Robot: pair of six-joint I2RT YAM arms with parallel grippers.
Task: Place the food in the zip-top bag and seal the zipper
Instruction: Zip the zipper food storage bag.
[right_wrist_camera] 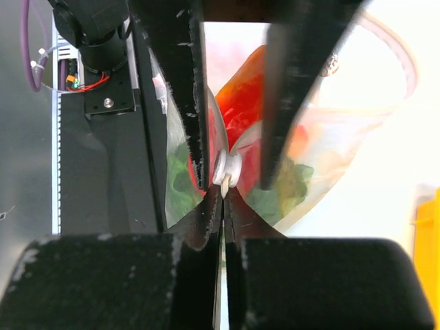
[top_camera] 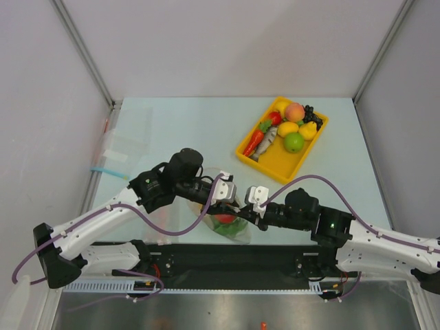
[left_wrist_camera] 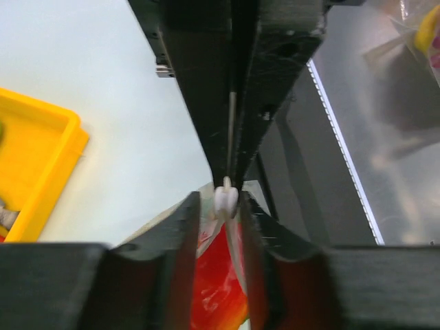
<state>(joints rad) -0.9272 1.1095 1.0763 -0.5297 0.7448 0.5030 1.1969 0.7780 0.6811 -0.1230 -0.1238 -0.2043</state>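
Observation:
The zip-top bag (top_camera: pixel 230 227) lies near the table's front edge with a red-orange mango (right_wrist_camera: pixel 240 96) and green leafy lettuce (right_wrist_camera: pixel 180 175) inside. A small white slider (left_wrist_camera: pixel 225 199) sits on the zipper. My right gripper (right_wrist_camera: pixel 223 196) is shut on the thin zipper strip just beside the slider; it also shows in the top view (top_camera: pixel 244 210). My left gripper (left_wrist_camera: pixel 220 206) faces it from the other side. Its fingers (left_wrist_camera: pixel 185 261) are nearly shut, closing on the zipper strip beside the slider, with the mango lower in the bag. More food fills the yellow tray (top_camera: pixel 246 152).
The tray at the back right holds a peach (top_camera: pixel 294 111), a lemon-like fruit (top_camera: pixel 287 128), a green apple (top_camera: pixel 293 142) and others. A flat clear bag with a blue strip (top_camera: pixel 113 155) lies at the left edge. A metal rail runs below the table's front edge (left_wrist_camera: pixel 344 158).

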